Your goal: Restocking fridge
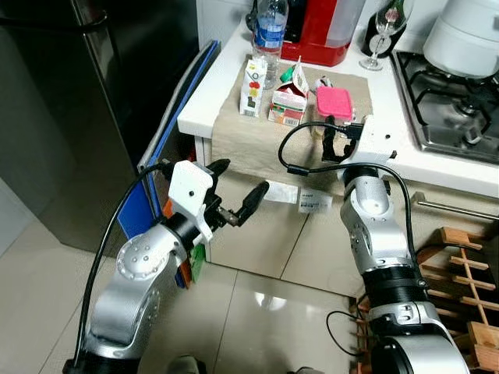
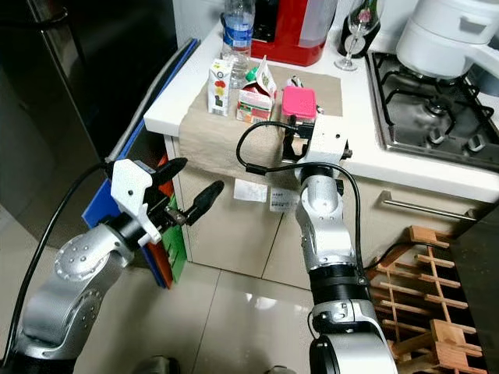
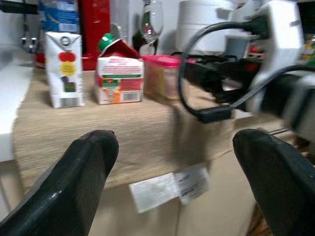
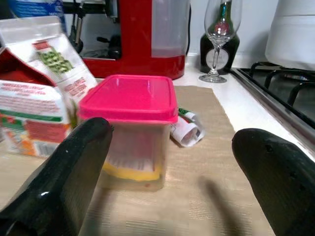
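Nearest the camera, the left gripper (image 1: 236, 189) hangs in front of the cabinet below the counter edge, its two black fingers spread wide with nothing between them. Behind its arm a blue board (image 1: 178, 109) leans between the dark fridge (image 1: 93, 101) and the counter; orange and green items beside it are mostly hidden by the arm.

Higher up, the right gripper (image 4: 167, 162) reaches over the counter edge onto a beige cloth (image 1: 257, 132), jaws wide apart and empty. The head views show a black fingertip of it beside the white wrist housing. Just ahead of it stands a clear container with a pink lid (image 4: 129, 128), something yellow lying at its bottom.

Beside that container sits an opened red-and-white carton (image 1: 288, 100), then a small juice carton (image 1: 252, 88), upright. A crumpled wrapper (image 4: 187, 129) lies behind the container.

Farther back stand a water bottle (image 1: 270, 31), cut off at the top, a red appliance (image 4: 140, 37), a wine glass (image 4: 217, 34) and a gas hob (image 1: 448, 101) with a white pot (image 1: 472, 35) partly out of frame.
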{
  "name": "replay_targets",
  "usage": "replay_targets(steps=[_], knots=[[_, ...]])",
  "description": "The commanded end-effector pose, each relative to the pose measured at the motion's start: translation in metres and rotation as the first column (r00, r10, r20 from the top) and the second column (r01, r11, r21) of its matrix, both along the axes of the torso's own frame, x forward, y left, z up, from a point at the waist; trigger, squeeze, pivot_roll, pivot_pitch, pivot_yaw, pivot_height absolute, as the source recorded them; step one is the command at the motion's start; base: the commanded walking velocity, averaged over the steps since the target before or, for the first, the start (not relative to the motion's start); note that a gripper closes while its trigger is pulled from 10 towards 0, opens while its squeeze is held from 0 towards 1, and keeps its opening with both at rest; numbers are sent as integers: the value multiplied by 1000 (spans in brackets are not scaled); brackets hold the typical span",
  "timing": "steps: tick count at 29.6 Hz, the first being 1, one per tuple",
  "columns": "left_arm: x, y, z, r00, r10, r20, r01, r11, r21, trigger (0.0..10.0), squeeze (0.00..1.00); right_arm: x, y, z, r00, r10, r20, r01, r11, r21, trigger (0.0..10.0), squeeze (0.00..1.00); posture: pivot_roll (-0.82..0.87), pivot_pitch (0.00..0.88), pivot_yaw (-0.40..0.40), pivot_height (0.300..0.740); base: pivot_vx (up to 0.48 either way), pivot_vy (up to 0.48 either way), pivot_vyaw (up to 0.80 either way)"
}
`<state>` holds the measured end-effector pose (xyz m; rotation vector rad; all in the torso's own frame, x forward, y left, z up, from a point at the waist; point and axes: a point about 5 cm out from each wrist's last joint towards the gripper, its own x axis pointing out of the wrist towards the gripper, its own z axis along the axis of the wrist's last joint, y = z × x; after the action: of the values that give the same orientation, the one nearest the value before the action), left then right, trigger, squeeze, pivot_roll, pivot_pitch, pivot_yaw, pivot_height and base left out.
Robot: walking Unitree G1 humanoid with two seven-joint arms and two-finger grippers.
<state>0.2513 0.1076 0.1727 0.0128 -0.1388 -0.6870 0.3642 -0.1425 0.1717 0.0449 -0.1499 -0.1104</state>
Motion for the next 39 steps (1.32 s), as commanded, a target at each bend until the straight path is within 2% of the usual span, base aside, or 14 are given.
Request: replay_targets(steps=[1,9,15,18,20,21,24,33,39], knots=[[-5,-3,3,1000,-23,0,23,1000,-7,10000,0,4,-2,5,1000,1,22,-2,1000,21,10000,0,97,122,-41,740,0,0,0],[-12,-5,4,1000,-15,-3,15,1000,-23,10000,0,10,8,13,998,38,41,-39,999,29,10000,0,108,123,-49,740,0,0,0],[-15,-8,4,1000,-21,-6,21,999,-31,10000,0,7,9,14,998,40,45,-41,999,24,10000,0,104,120,-55,740,0,0,0],[-15,-11,4,1000,-24,-8,24,999,-41,10000,0,-2,19,16,996,65,62,-65,998,1,10000,0,93,115,-61,740,0,0,0],[-15,-11,4,1000,-24,-9,24,999,-42,10000,0,-3,21,16,996,69,64,-69,998,2,10000,0,90,113,-63,740,0,0,0],[-14,-13,4,1000,-27,-9,26,999,-45,10000,0,-6,28,19,993,91,74,-91,996,-3,10000,0,86,108,-67,740,0,0,0],[-13,-14,4,1000,-27,-10,26,999,-47,10000,0,-7,34,20,991,108,73,-108,994,-6,10000,0,85,106,-70,740,0,0,0],[-12,-15,1,1000,-26,9,27,997,-72,10000,0,6,34,19,995,90,37,-89,996,-27,10000,0,93,104,-79,740,0,0,0],[-10,-13,1,1000,-11,12,12,997,-71,10000,0,7,29,23,997,64,43,-62,997,-36,10000,0,95,106,-80,740,0,0,0]])
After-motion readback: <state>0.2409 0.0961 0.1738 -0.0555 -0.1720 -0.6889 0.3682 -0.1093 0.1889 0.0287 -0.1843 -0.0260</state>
